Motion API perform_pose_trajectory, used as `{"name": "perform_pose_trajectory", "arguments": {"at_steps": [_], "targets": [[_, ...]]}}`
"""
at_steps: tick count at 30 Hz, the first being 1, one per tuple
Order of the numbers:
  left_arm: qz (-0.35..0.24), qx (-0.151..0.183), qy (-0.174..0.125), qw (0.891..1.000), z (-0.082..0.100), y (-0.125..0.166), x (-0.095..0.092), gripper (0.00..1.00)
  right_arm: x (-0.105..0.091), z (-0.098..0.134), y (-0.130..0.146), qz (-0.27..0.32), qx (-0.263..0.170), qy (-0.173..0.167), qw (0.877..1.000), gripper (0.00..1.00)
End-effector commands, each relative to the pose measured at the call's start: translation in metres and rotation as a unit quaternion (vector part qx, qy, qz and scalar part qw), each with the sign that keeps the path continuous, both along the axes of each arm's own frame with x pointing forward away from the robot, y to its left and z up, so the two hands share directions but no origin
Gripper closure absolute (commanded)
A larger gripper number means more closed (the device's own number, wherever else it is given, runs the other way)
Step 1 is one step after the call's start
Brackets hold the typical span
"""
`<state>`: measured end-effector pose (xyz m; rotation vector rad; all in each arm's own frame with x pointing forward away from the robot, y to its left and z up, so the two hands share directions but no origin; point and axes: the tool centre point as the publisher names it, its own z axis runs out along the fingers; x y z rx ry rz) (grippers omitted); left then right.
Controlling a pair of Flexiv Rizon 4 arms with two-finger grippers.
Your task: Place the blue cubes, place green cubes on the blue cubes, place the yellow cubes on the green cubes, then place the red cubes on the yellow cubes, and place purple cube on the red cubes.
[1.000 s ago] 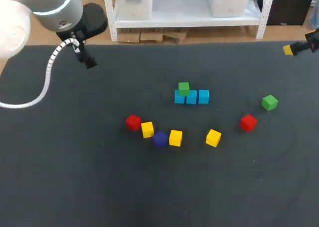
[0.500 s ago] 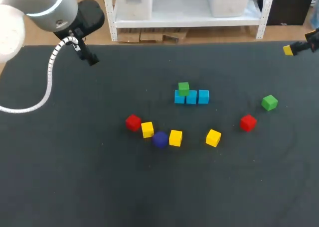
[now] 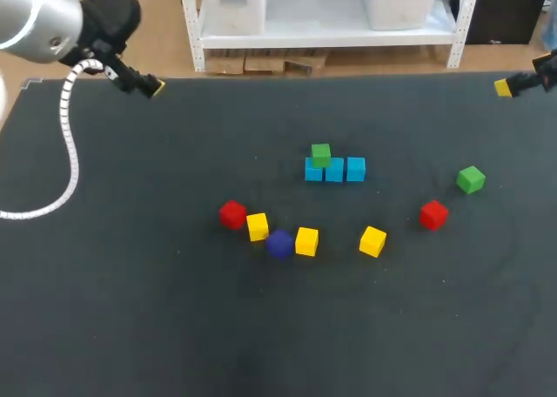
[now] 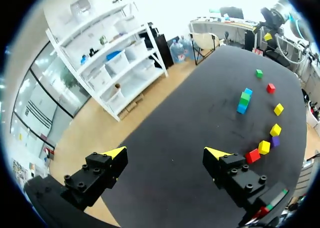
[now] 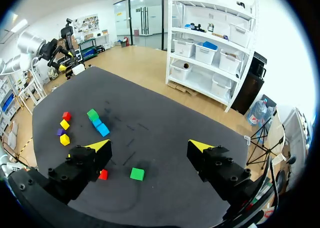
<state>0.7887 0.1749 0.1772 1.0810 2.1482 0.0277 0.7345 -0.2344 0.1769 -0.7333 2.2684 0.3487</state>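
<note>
Left arm pulls away, empty
Our left gripper [image 4: 165, 155] has retreated to the far corner, spread wide; right gripper [image 5: 150, 145] released too; the loose green cube [image 3: 471, 179] awaits the blue cubes [image 3: 335, 170].

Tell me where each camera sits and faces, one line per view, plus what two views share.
Head view: above and behind, looking down on the table; left gripper and right gripper at far corners.
Left wrist view: on the left wrist, facing across the table; own gripper open.
Right wrist view: on the right wrist, facing across from the opposite corner; own gripper open.
Shared: both wrist views show the blue cubes with a green cube on top.
</note>
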Motion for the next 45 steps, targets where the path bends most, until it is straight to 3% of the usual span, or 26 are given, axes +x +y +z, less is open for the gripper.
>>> {"name": "perform_pose_trajectory", "arguments": {"at_steps": [1, 28, 32, 41, 45], "targets": [[-0.02, -0.02, -0.006, 1.0, 0.01, -0.005, -0.005, 0.0, 0.0, 0.0, -0.001, 0.003, 0.002, 0.001, 1.0, 0.0], [-0.02, -0.02, -0.006, 1.0, 0.01, -0.005, -0.005, 0.0, 0.004, 0.004, 0.005, 0.017, -0.008, 0.002, 1.0, 0.0], [-0.02, -0.02, -0.006, 1.0, 0.01, -0.005, -0.005, 0.0, 0.004, -0.011, 0.013, 0.029, -0.026, 0.033, 0.999, 0.0], [-0.02, -0.02, -0.006, 1.0, 0.01, -0.005, -0.005, 0.0, -0.03, -0.056, 0.026, 0.059, -0.101, 0.116, 0.986, 0.0], [-0.02, -0.02, -0.006, 1.0, 0.01, -0.005, -0.005, 0.0, -0.044, -0.084, 0.026, 0.055, -0.116, 0.163, 0.978, 0.0]]}}
